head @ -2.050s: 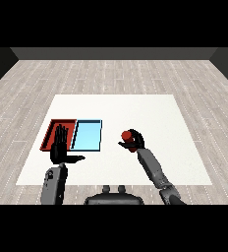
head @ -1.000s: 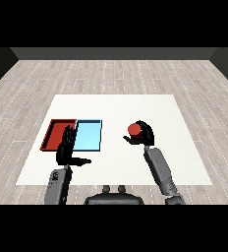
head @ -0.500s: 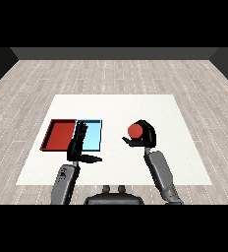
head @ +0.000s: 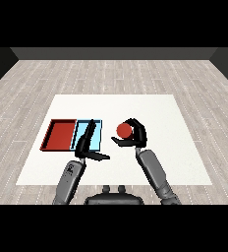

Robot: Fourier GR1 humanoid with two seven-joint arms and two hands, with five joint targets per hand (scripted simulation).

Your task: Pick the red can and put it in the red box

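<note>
Carried leftward since a moment ago: red can (head: 124,130), round end facing up, clasped by curled right hand (head: 135,137) mid-table, beside light blue tray (head: 97,139). Left hand (head: 86,142) flat-fingered over it; red tray (head: 60,135) beyond, near left edge.

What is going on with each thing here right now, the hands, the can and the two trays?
red can: held in the right hand, lifted off the table, right of the trays.
right hand: curled round the can.
left hand: fingers straight, holding nothing, over the light blue tray.
red tray: flat on the table, nothing in it.
light blue tray: beside the red tray, partly hidden by the left hand.
</note>
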